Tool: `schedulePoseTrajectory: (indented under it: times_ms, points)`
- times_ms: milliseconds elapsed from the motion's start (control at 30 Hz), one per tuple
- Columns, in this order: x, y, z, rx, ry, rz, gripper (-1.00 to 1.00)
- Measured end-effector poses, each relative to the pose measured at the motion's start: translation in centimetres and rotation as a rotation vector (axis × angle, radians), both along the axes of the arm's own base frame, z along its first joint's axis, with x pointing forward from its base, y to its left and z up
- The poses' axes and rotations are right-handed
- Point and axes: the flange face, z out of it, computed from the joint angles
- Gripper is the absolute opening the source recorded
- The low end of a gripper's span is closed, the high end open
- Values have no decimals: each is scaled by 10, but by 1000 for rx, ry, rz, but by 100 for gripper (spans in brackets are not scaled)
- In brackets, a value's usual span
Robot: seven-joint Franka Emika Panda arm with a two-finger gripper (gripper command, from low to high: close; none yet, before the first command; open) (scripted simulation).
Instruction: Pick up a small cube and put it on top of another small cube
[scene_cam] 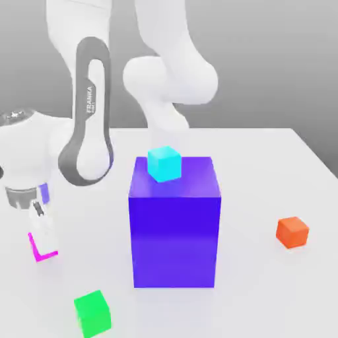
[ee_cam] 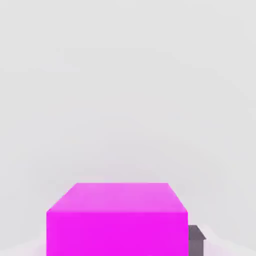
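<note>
Magenta cube [scene_cam: 39,257]: located at the exterior view's left, at the lower end of the gripper [scene_cam: 43,237], which hides most of it. Magenta edges are visible along the cube's side and base. Hand view: top and one side face of the same cube seen close up, with a dark grey piece [ee_cam: 196,241] just beside it.

End effector: positioned at the magenta cube, pointing down. How far open it is cannot be told; whether it has hold of the cube cannot be told either.

Other objects, exterior view: large blue block [scene_cam: 174,241] standing upright on the white table [scene_cam: 254,168] near the middle. Cyan cube [scene_cam: 164,164] resting on top of the block, turned at an angle to its edges. Green cube [scene_cam: 93,313] on the table, nearer the camera than the magenta one. Orange cube [scene_cam: 292,232] on the table at the exterior view's right, well apart from the block.
</note>
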Motion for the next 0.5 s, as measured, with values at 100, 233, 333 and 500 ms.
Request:
schedulePoseTrajectory:
  times_ms: [100,233,333,500]
  points:
    - [55,31,22,6,-2,207,-100]
    - [137,106,49,5,-1,555,-100]
    - [162,135,29,3,1,668,-100]
    - [164,138,4,2,1,680,100]
